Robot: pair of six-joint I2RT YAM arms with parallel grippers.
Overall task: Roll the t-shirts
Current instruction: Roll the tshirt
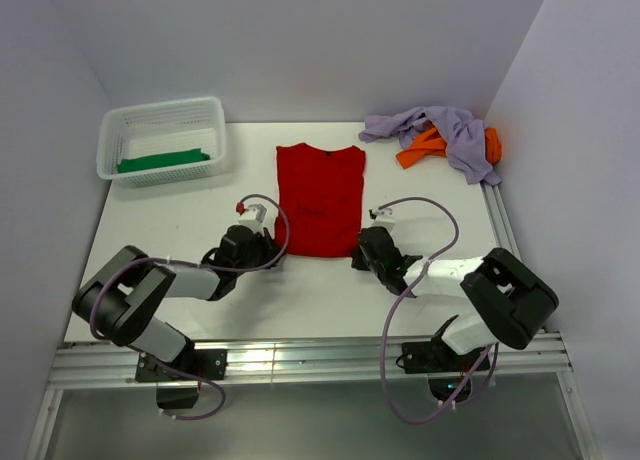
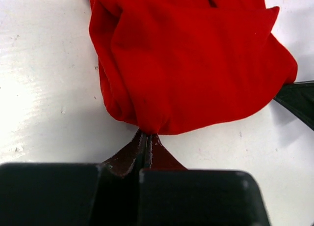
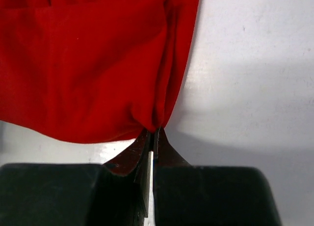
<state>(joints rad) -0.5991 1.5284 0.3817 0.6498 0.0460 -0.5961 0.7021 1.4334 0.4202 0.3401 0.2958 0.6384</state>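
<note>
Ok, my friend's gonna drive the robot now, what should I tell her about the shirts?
Left gripper: shut on the red t-shirt's near left corner.
Right gripper: shut on its near right corner.
Red t-shirt: spread out mid-table, not rolled yet.
Green t-shirt: in the white basket, far left.
Lavender t-shirt and orange t-shirt: heaped together, far right.
Done: both corners gripped.
Left: roll red, then the heap.

Red t-shirt (image 1: pixel 320 195) flat centrally (near corners bunched); green (image 1: pixel 163 161) far-left; orange (image 1: pixel 418 153), lavender (image 1: pixel 445 128) heaped far-right.
</note>
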